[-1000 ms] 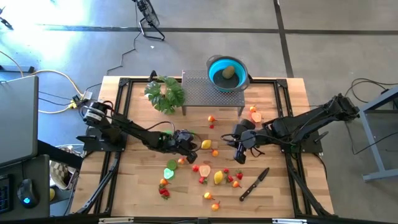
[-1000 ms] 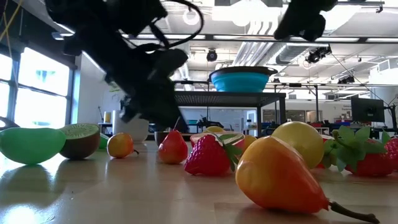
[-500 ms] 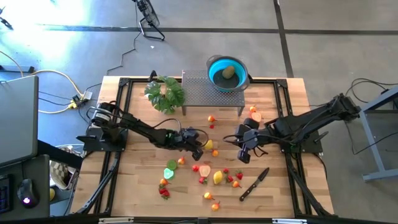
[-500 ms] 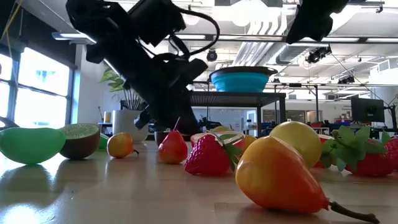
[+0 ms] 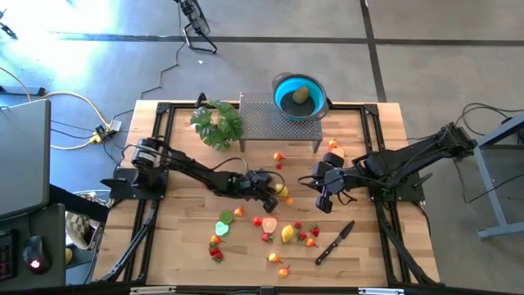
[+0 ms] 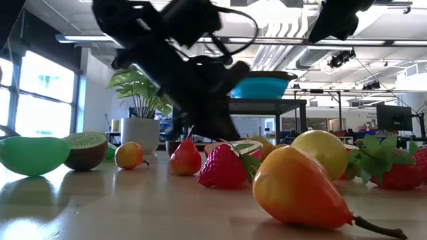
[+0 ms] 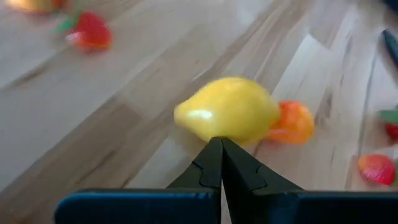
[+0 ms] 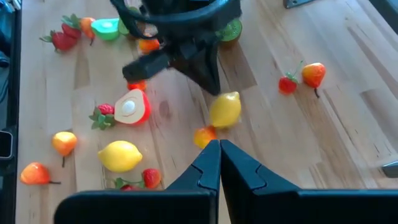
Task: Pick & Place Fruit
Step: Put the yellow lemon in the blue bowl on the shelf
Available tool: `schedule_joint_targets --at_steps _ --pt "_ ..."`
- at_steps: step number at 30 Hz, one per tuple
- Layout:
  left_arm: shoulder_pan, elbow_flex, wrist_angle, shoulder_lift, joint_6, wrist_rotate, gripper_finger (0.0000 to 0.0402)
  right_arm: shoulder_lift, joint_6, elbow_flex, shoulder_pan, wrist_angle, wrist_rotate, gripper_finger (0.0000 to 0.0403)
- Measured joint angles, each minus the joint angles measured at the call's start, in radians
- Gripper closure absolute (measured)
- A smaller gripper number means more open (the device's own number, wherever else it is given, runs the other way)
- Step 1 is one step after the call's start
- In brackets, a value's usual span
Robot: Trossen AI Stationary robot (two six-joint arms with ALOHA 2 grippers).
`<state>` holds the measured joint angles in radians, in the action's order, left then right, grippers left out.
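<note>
Small toy fruits [image 5: 270, 225] lie scattered on the wooden table. A yellow lemon [image 7: 227, 109] rests on its side beside a small orange piece [image 7: 293, 122]. My left gripper [image 5: 276, 193] is shut, low over the table, its tips [image 7: 221, 142] right at the lemon's side. My right gripper [image 5: 324, 205] is shut, holds nothing, and hangs well above the table to the lemon's right [image 8: 219, 144]. The blue bowl [image 5: 299, 97] stands on a metal rack with one brownish fruit in it. My left gripper comes slanting down from the table's left, its shut fingertips [image 8: 213, 87] right at the lemon's left side [image 8: 219, 104]. I cannot tell whether they touch. The lemon lies on the table.
A perforated metal rack [image 5: 278, 123] stands at the far middle, with a leafy plant [image 5: 217, 123] to its left. A black-handled knife [image 5: 334, 243] lies at the near right. Strawberries, a lime half [image 6: 33, 155] and a kiwi half [image 6: 85, 150] lie nearer.
My left gripper has moved toward the table's right edge, staying low and shut, and now stands at the lemon.
</note>
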<state>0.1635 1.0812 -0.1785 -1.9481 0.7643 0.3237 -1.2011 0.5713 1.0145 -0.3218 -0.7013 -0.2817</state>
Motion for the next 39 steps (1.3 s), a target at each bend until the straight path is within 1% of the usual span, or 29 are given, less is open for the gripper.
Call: schedule_joint_targets --at_steps 4,8,15,18,23,29,35,39 --pt "0.0 0.062 0.027 -0.036 -0.005 0.0 0.0402 0.0 0.0 0.0 0.0 -0.001 0.001 0.04" --pt "0.0 0.098 0.064 -0.061 -0.01 -0.001 0.0402 0.0 0.0 0.0 -0.001 0.0 0.017 0.04" --pt "0.0 0.106 0.096 -0.042 0.0 -0.002 0.0401 -0.001 0.0 0.0 -0.001 -0.041 0.049 0.04" --pt "0.001 0.106 0.115 -0.025 -0.002 -0.026 0.0402 -0.001 0.0 0.0 -0.001 -0.053 0.064 0.04" --pt "0.001 0.106 0.123 -0.019 -0.005 -0.041 0.0402 -0.001 0.029 0.0 -0.001 -0.053 0.107 0.04" --pt "0.001 0.106 0.121 -0.016 -0.017 -0.061 0.0402 -0.001 0.104 0.0 -0.002 -0.093 0.21 0.04" --pt "0.001 0.106 0.115 -0.016 -0.027 -0.093 0.0402 -0.001 0.112 0.0 -0.008 -0.105 0.182 0.04" --pt "0.002 0.105 0.092 -0.001 -0.074 -0.109 0.0402 -0.001 0.113 0.0 -0.008 -0.101 0.172 0.04"
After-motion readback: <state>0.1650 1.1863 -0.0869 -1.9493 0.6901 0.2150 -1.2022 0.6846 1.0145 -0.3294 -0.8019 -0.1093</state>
